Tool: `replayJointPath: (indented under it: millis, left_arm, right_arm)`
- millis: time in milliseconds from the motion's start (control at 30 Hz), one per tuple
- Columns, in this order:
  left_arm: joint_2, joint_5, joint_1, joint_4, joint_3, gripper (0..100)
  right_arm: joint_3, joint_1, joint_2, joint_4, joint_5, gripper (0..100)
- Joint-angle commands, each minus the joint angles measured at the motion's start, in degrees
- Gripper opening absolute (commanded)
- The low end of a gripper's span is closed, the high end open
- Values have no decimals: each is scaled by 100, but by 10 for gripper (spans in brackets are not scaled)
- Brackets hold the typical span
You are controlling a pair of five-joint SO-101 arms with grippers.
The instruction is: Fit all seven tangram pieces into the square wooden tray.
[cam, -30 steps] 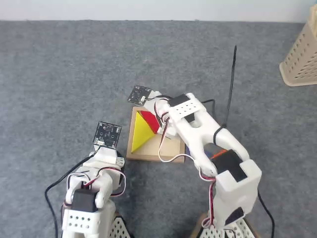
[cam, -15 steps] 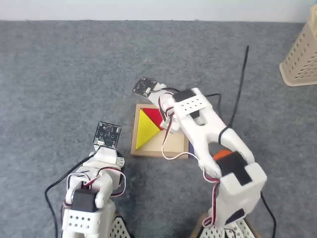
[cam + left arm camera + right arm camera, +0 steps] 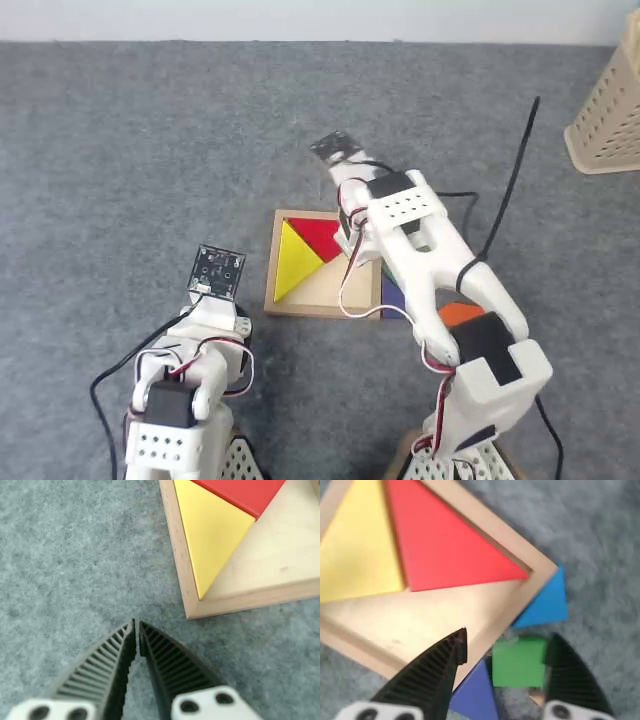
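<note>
Over the tray's right-hand edge is where my right claw (image 3: pixel 507 639) now sits, fingers spread wide and gripping nothing. A second ago that arm lay across the middle of the tray (image 3: pixel 272 270) and hid much of the red triangle (image 3: pixel 318 236). Since then it has swung off toward the right side, and the tray has turned from slightly askew to lying square to me.

With the arm clear, I can see the red triangle lying flat along the tray's far edge. One short side meets the yellow triangle (image 3: pixel 293 262), which fills the left edge. I take that as the red piece seated and released, so two of seven are home. The near and right parts of the tray floor are bare wood.

Loose pieces cluster just outside the right edge. A light blue triangle (image 3: pixel 545 602) sits against the rim's corner, with a green square (image 3: pixel 517 662) and a dark blue piece (image 3: pixel 475 695) beside the rim. An orange piece (image 3: pixel 460 312) lies farther toward the arm's base. The green square lies between my spread fingers in the wrist view, so I judge it the likely next pick.

My left claw (image 3: pixel 136 625) is closed and empty. It hangs over the carpet (image 3: pixel 60 555) just off the tray's near-left corner, where it has not stirred.
</note>
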Motion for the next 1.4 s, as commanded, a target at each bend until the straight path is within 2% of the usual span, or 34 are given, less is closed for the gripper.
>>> replayJointPath:
  millis: [0, 67, 233, 467, 633, 733, 833, 1033, 1367]
  left_arm:
    - [-114, 53, 0, 35, -110, 12]
    - [-114, 53, 0, 35, -110, 12]
    - [-114, 53, 0, 35, -110, 12]
    - [-114, 53, 0, 35, -110, 12]
    - [-114, 53, 0, 35, -110, 12]
    - [-114, 53, 0, 35, -110, 12]
    - [-114, 53, 0, 35, -110, 12]
    - [-114, 53, 0, 35, -110, 12]
    - [-114, 53, 0, 35, -110, 12]
  right_arm:
    - [-273, 400, -180, 154, -237, 86]
    - [-246, 620, -286, 295, -220, 86]
    - [396, 901, -840, 338, 220, 162]
    - [1688, 1323, -2246, 145, 211, 166]
    - [2180, 1701, -2554, 295, 527, 202]
    - [2268, 1710, -2431, 435, 800, 263]
    - [2400, 1692, -2360, 119, 1108, 310]
    - [2426, 1719, -2325, -136, 2048, 314]
    - [2426, 1516, -2360, -119, 2092, 314]
